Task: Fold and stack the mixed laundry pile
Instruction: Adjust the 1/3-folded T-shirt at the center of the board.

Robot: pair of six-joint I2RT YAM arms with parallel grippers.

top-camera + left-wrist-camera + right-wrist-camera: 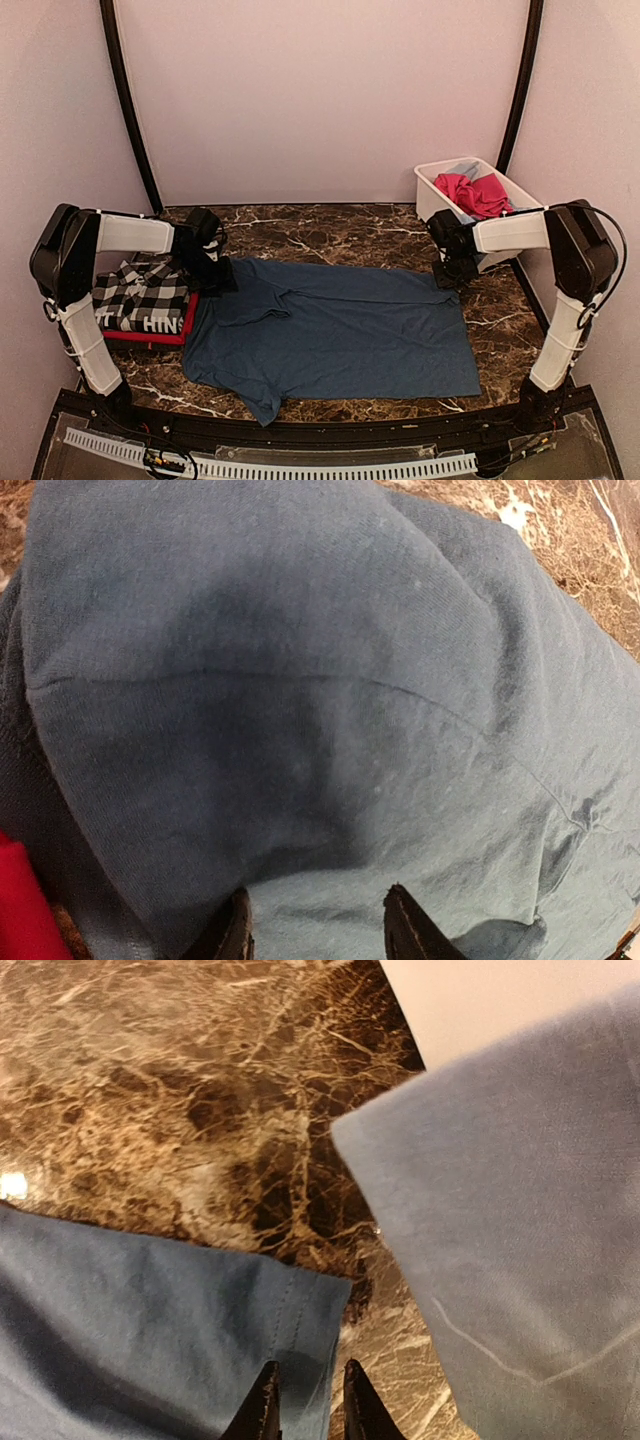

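Marble veined in brown and white makes up the table (pixel 340 225), and the blue tee (pixel 340 330) lies spread nearly flat across its middle, front down toward the near edge, with one sleeve trailing at the near left. Just left of it sits a folded stack: a black-and-white checked garment (pixel 145 295) with white lettering on top of a red tee (pixel 150 338), partly crossed by the white forearm of the left arm. At the far right stands a white plastic tub (pixel 430 195), its front wall hidden by the right arm; it holds crumpled pink cloth (pixel 475 192) and a light blue piece (pixel 462 170). The left claw (pixel 315 920) is down on the blue tee's far left corner, its black fingertips apart on soft, finely knitted fabric that humps up ahead of them; I cannot tell whether they pinch it. The right claw (pixel 305 1400) is at the far right corner, fingers part open and astride the edge of the stitched hem, not gripping it. A paler blue cloth (pixel 520 1210) fills the right of that wrist view (which piece is unclear).
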